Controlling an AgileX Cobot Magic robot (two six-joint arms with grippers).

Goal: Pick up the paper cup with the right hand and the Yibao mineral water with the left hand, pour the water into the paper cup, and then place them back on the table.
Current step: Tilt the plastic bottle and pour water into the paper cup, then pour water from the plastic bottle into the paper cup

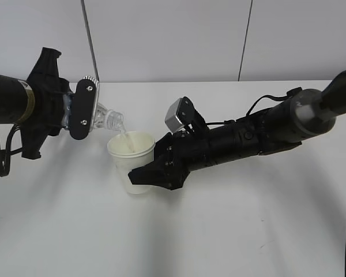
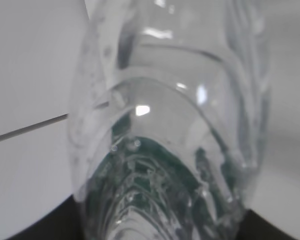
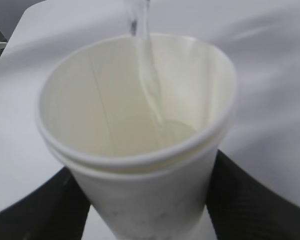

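A plain white surface (image 1: 230, 231) carried the scene as two black arms met near its middle. The right hand (image 1: 143, 173) was clamped around the lower body of the paper cup (image 1: 132, 161), keeping it upright and near the surface. The left hand (image 1: 83, 109) gripped the Yibao mineral water (image 1: 106, 119), tipped mouth-down over the cup's rim. A thin stream of water (image 3: 149, 75) fell inside and pooled at the bottom.
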